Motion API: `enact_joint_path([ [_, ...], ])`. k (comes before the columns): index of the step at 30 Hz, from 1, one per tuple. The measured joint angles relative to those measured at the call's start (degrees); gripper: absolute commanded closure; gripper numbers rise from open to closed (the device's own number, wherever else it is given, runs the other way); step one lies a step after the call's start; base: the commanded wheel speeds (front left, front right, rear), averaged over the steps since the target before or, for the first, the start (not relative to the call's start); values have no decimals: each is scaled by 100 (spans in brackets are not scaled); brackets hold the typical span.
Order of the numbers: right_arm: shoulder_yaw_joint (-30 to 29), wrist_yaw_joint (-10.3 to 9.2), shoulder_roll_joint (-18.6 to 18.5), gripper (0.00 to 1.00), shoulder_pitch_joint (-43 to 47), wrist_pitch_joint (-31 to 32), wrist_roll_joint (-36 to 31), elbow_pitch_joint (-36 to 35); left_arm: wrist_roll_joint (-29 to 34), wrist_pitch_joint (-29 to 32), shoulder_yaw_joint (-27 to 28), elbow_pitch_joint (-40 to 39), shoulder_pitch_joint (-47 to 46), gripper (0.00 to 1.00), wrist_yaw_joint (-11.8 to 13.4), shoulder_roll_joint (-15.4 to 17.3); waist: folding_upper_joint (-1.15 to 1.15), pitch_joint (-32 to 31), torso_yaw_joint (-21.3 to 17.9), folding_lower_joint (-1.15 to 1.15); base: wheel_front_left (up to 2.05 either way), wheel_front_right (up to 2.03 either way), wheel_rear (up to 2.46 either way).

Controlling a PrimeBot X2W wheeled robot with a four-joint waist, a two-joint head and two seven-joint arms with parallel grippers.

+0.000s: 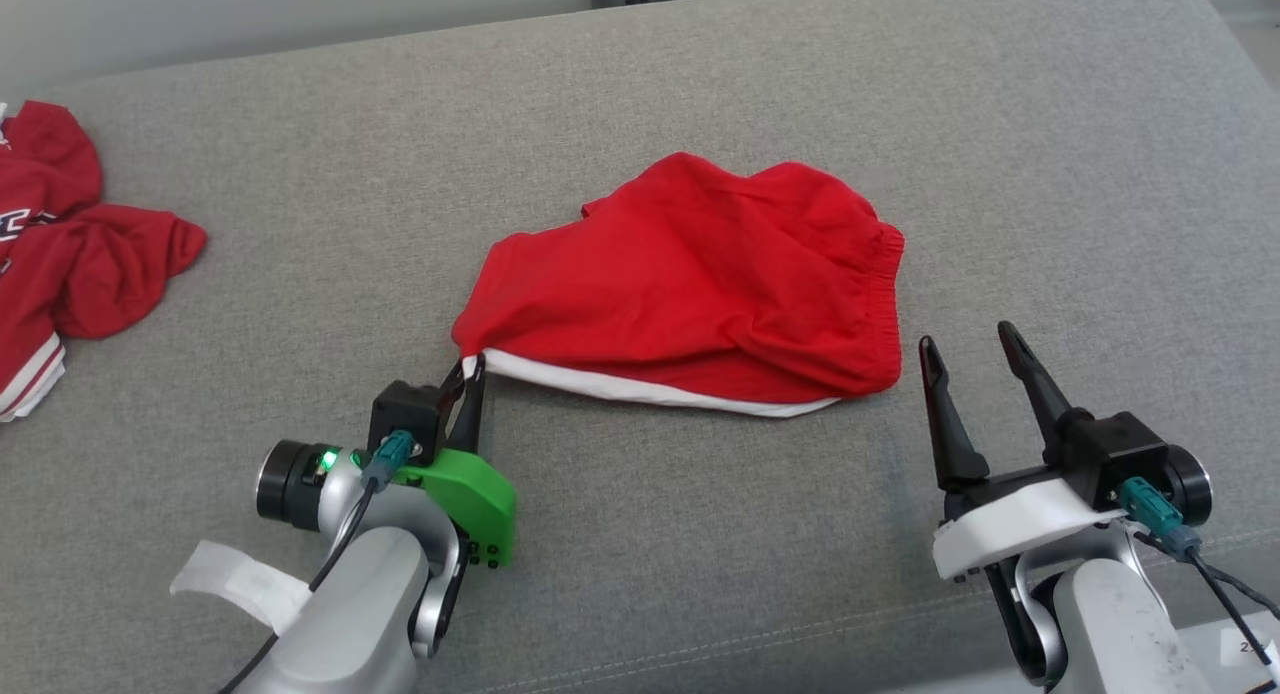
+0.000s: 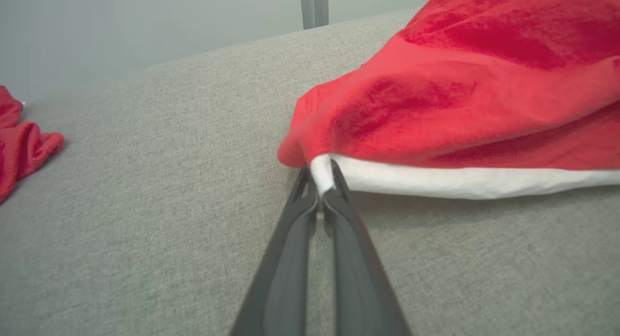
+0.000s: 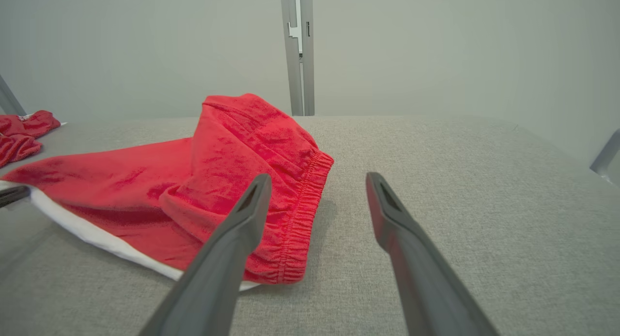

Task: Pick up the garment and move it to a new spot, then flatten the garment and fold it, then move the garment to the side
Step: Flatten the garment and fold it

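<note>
The left gripper (image 1: 474,366) pinches the white hem of the red shorts (image 1: 690,274); the right gripper (image 1: 968,344) sits open beside them.

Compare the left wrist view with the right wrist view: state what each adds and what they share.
Left wrist view, not the right: a close look at the left tool shut on the corner of the white hem. Right wrist view, not the left: the right tool, open and empty, and the elastic waistband of the red shorts. Shared: the shorts, the hem, the grey cushion, the other red garment and the metal post.
</note>
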Motion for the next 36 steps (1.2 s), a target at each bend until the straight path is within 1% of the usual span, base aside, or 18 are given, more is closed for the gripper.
enact_joint_path([
  [6, 60, 0, 1, 0, 24, 0, -110, 464, 24, -1, 119, 52, 395, 100, 80, 33, 0, -82, 176, 0, 0, 0, 0],
  [12, 99, 0, 2, 0, 24, 0, -116, 762, 81, -1, 268, 114, 650, 100, 149, 27, 0, -141, 250, 0, 0, 0, 0],
  [14, 116, 0, 1, 0, 24, 0, -122, 843, 151, -1, 298, 121, 690, 56, 160, 22, 0, -166, 253, 0, 0, 0, 0],
  [15, 167, 0, 1, 0, 24, 0, -124, 943, 191, -1, 314, 134, 766, 0, 180, -5, 0, -195, 253, 0, 0, 0, 0],
  [19, 322, 0, 2, 0, 20, 0, -58, 1151, 233, 0, 371, 140, 934, 0, 167, -92, 0, -270, 263, 0, 0, 0, 0],
  [22, 425, 0, 3, 0, -3, 0, 7, 1291, 267, -1, 528, -31, 1064, 0, 125, -88, 0, -319, 293, 0, 0, 0, 0],
  [26, 505, 0, 4, 0, -83, 0, 78, 1479, 368, -5, 795, -468, 1316, 0, 99, 4, 0, -363, 373, 0, 0, 0, 0],
  [29, 499, 0, 3, 0, -269, 0, 279, 1614, 499, -9, 972, -845, 1493, 0, 99, 75, 0, -380, 457, 0, 0, 0, 0],
  [33, 457, 0, 2, 0, -579, 0, 423, 1912, 649, -10, 1188, -1410, 1695, 0, 119, 109, 0, -376, 593, 0, 0, 0, 0],
  [35, 445, 0, 1, 0, -754, 0, 475, 2186, 727, -10, 1279, -1663, 1740, 0, 143, 110, 0, -360, 672, 0, 0, 0, 0],
  [36, 445, 0, 1, 0, -754, 0, 475, 2186, 727, -10, 1279, -1663, 1740, 0, 143, 110, 0, -360, 672, 0, 0, 0, 0],
])
